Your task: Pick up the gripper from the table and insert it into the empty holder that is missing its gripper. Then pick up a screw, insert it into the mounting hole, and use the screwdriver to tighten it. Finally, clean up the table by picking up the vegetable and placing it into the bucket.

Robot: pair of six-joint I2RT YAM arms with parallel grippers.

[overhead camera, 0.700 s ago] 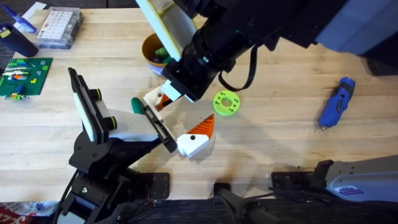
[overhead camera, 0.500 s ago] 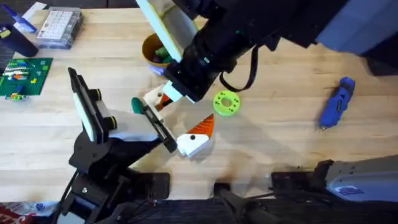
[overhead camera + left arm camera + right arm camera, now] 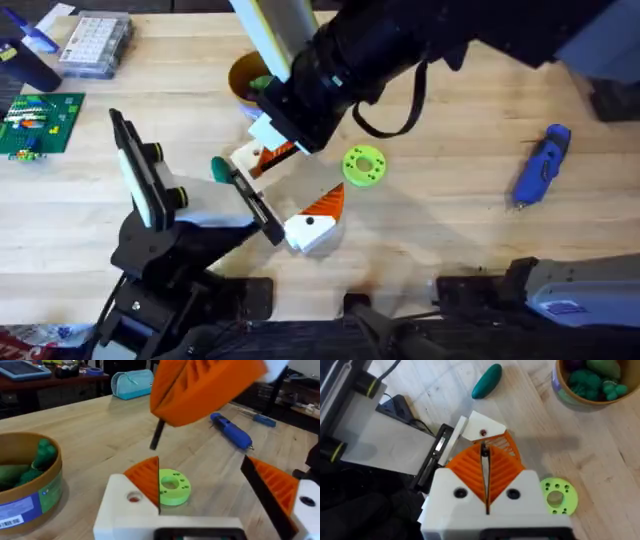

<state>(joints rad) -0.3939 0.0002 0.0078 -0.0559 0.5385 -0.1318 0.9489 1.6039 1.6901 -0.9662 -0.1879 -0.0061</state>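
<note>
My left gripper (image 3: 295,185) stands open low over the table (image 3: 450,120); its white fingers (image 3: 125,510) have orange ribbed pads. The far finger carries a small mounting hole (image 3: 133,496) (image 3: 483,433). My right gripper (image 3: 270,145) (image 3: 484,455) hangs just above that finger, shut on a thin dark screw (image 3: 157,435) (image 3: 483,451) that points down toward the hole. The dark-green vegetable (image 3: 218,168) (image 3: 487,381) lies beside the left gripper. Partly under the right arm, the yellow bucket (image 3: 240,78) (image 3: 35,495) holds green toy pieces. The blue screwdriver (image 3: 540,165) (image 3: 232,430) lies far right.
A lime-green disc with a hole (image 3: 363,165) (image 3: 172,487) lies just beyond the left fingers. A clear compartmented box (image 3: 95,42) and a green brick plate (image 3: 38,122) sit at the far left. The right arm spans the table's middle.
The right arm has shifted slightly toward the far side, its gripper staying over the left gripper's far finger. The left arm holds its place.
</note>
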